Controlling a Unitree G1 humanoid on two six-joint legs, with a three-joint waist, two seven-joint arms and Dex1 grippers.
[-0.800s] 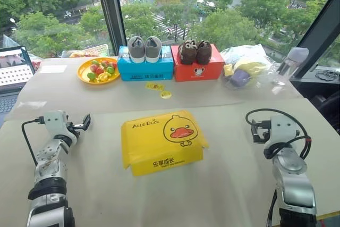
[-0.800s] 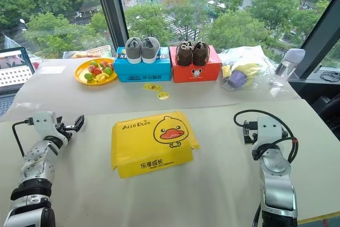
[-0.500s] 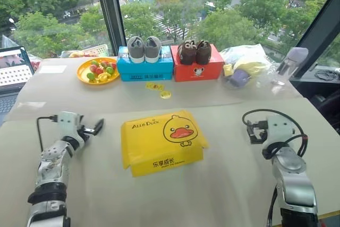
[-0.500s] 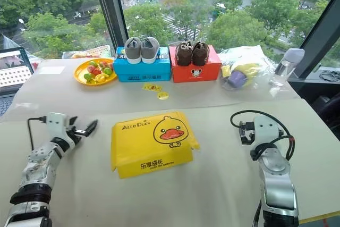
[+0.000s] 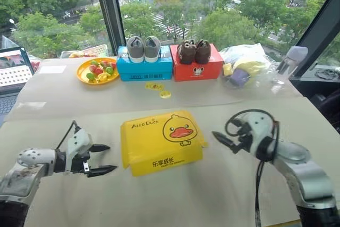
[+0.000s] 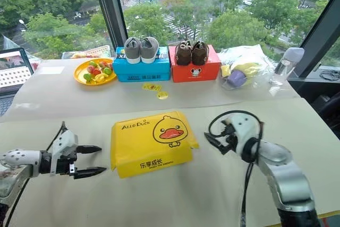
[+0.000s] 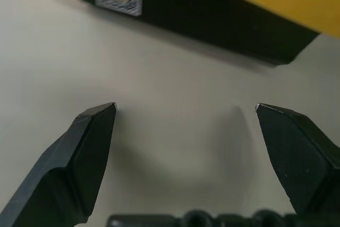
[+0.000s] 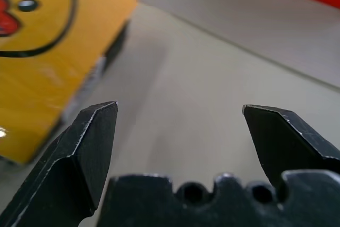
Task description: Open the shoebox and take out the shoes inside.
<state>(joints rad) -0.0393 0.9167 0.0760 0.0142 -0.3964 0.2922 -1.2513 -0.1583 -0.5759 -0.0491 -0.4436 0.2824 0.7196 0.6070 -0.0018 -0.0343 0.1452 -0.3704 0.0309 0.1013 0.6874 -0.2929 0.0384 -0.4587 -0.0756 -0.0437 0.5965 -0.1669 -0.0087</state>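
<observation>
The left gripper (image 5: 106, 159), black fingers spread apart and empty, points at the closed yellow cardboard shoebox with the cartoon duck lid (image 5: 162, 141) from its nine o'clock side. The right gripper (image 5: 219, 138), also spread and empty, sits near its three o'clock side. The box lies mid-table (image 5: 212, 195), touched by neither.

Soft, even daylight is coming in through the large glass window (image 5: 159, 3) behind the pale cloth-covered table (image 5: 175, 200), leaving only faint shadows. The head views are staying sharp. In the wrist views the yellow cardboard shoebox with black sides (image 7: 212, 9) is blurring close up.
</observation>
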